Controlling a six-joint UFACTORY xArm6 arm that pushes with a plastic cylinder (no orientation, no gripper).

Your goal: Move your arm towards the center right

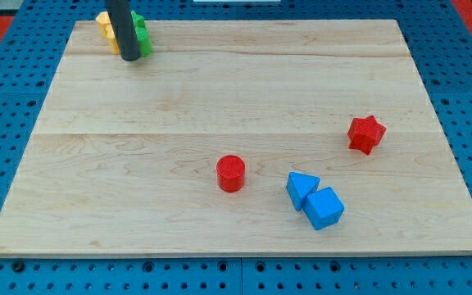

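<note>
We see my tip (129, 57) at the board's (220, 106) top left, right by the yellow block (104, 24) and green block (142, 34). There is no gripper, just a rod.

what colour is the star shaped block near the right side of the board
Red. The star block shows plainly in the camera view, the only view, far from my tip.

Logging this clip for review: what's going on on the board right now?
A rod-ended arm works a wooden board. My tip sits at the view's top left, right against a yellow block and a green block, partly hidden behind the rod. Far off lie a red cylinder, a red star, a blue triangle and a blue cube.
</note>
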